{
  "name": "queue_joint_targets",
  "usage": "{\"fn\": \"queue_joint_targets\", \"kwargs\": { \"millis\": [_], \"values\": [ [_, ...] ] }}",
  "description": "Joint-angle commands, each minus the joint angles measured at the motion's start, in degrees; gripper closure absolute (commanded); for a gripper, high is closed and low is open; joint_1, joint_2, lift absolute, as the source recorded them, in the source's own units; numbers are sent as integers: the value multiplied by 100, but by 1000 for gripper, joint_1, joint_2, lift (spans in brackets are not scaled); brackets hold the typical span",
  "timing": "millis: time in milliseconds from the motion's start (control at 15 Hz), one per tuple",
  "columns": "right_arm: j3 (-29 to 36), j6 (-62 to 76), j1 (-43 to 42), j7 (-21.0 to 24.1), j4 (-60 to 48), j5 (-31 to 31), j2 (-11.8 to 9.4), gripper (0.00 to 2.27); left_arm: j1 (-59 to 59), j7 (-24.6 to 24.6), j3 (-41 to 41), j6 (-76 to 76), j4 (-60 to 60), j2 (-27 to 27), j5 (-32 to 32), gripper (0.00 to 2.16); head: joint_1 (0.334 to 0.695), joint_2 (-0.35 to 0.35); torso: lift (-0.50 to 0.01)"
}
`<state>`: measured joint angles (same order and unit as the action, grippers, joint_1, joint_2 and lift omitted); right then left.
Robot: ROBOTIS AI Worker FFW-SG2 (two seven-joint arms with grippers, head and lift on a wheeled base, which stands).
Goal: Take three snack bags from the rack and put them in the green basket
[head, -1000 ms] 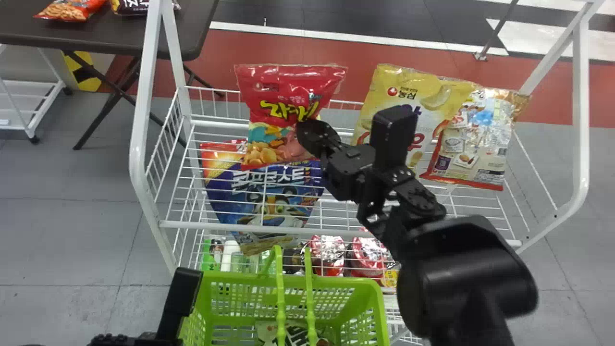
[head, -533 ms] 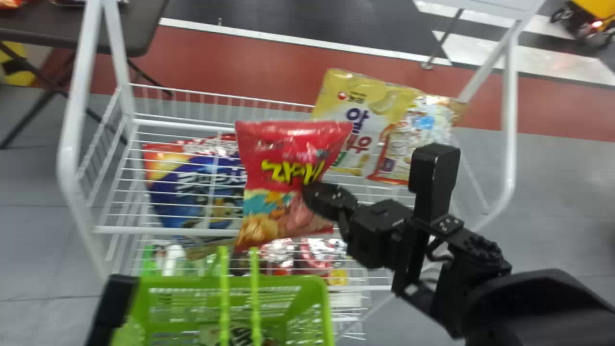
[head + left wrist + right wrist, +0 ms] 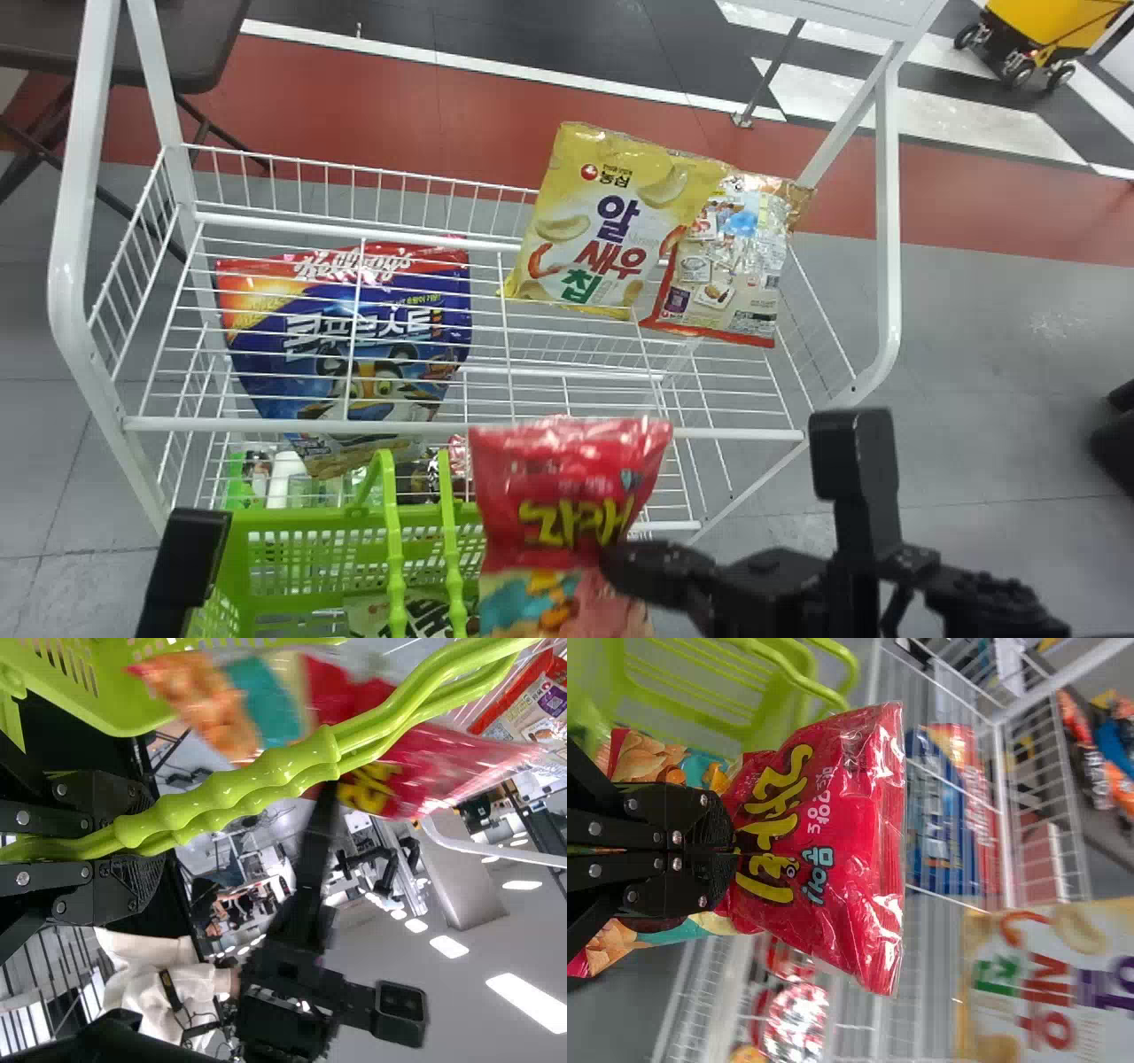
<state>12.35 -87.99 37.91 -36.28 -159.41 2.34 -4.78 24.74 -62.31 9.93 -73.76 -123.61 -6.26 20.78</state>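
The left gripper pinches the handles of the green plastic basket, where one cream-and-dark bag lies, probably the first of three, though the handles partly hide the inside. By its right side hangs a glossy red snack bag, out of the basket, squeezed between the right gripper's fingers, likely the second. One more remains to pick from the white wire rack, which holds blue, yellow and silvery bags.

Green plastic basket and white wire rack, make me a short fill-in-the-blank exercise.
The right black claw grips a mostly ____ plastic snack bag.
The left black claw holds the basket by its ____.
Inside the rack, the large, mostly blue bag shows a cartoon ____.

Missing words: red; handles; tiger.
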Motion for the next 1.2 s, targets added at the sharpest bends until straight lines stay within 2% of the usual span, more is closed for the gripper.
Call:
{"fn": "queue_joint_targets", "kwargs": {
  "millis": [0, 333, 400, 467, 533, 600, 867, 933, 1067, 1133],
  "values": [
    [-338, -39, 155, 7, 305, 83, -31, 2101, 40, -1, 44, 14, -40, 19, -31, 1845, 695, -350, -14],
    [-707, -210, -206, 42, 1114, 127, -40, 2091, 172, -1, 62, 85, -163, 19, -75, 1845, 695, -350, -14],
    [-716, -210, -293, 104, 1219, 118, -40, 1885, 190, -1, 62, 85, -198, 10, -83, 1845, 695, -350, -14],
    [-725, -210, -329, 130, 1289, 100, -40, 1406, 190, -1, 53, 85, -198, 10, -83, 1845, 695, -350, -14],
    [-716, -210, -346, 130, 1360, 109, -40, 259, 198, -1, 62, 85, -207, 10, -83, 1845, 695, -350, -14],
    [-699, -210, -355, 121, 1368, 109, -49, -2, 198, 8, 80, 85, -216, 10, -83, 1845, 695, -350, -14],
    [-408, 84, -496, 121, 1298, 127, -14, 53, 163, 17, 106, 67, -225, 10, -136, 1845, 695, -350, -14],
    [-338, 488, -504, 139, 1307, 135, 30, 53, 163, 8, 106, 67, -225, 10, -136, 1845, 695, -350, -14],
    [-189, 2140, -504, 271, 1448, 118, 232, 53, 154, 17, 97, 67, -216, -7, -136, 1845, 695, -350, -14],
    [-154, 2861, -557, 403, 1615, 83, 250, 56, 154, 17, 97, 67, -216, -16, -136, 1845, 695, -350, -14]
  ]
}}
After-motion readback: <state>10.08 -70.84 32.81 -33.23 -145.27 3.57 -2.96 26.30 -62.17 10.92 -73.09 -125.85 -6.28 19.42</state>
